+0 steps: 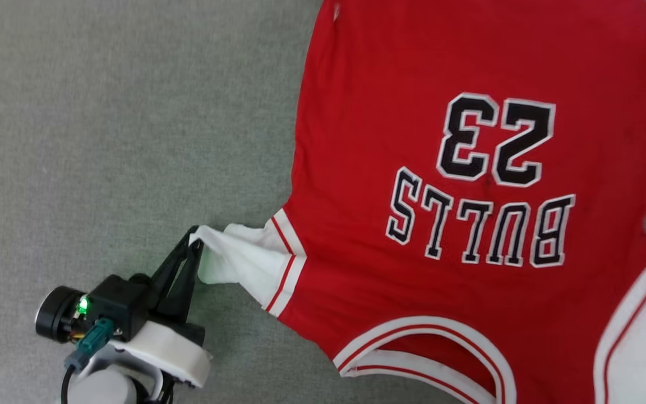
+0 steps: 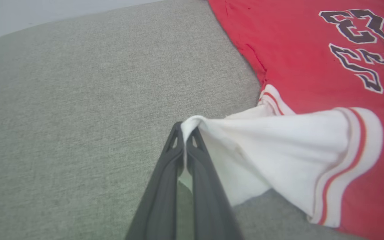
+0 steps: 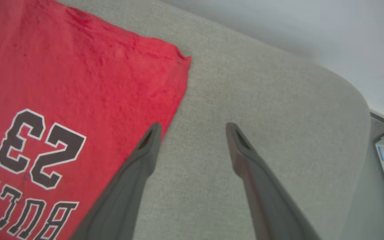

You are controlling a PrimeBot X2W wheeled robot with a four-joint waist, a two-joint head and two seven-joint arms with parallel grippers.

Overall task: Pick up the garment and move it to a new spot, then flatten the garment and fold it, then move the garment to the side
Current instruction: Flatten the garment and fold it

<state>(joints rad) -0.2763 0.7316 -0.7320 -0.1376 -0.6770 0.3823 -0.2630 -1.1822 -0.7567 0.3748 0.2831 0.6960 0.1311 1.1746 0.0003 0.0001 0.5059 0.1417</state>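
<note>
While the left claw (image 1: 194,240) pinches the white sleeve (image 1: 239,261) tip, pull it gently outward so the garment (image 1: 390,112), lying numbers-up on the grey worktop (image 1: 104,112), goes flat. The right claw (image 3: 193,128) hangs apart, holding nothing, beside its red edge.

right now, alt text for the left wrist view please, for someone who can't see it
The left gripper is shut on the bunched tip of a white sleeve, stretched over a grey fabric surface. The sleeve belongs to the garment, red with black white-outlined lettering, spread at the upper right.
</note>
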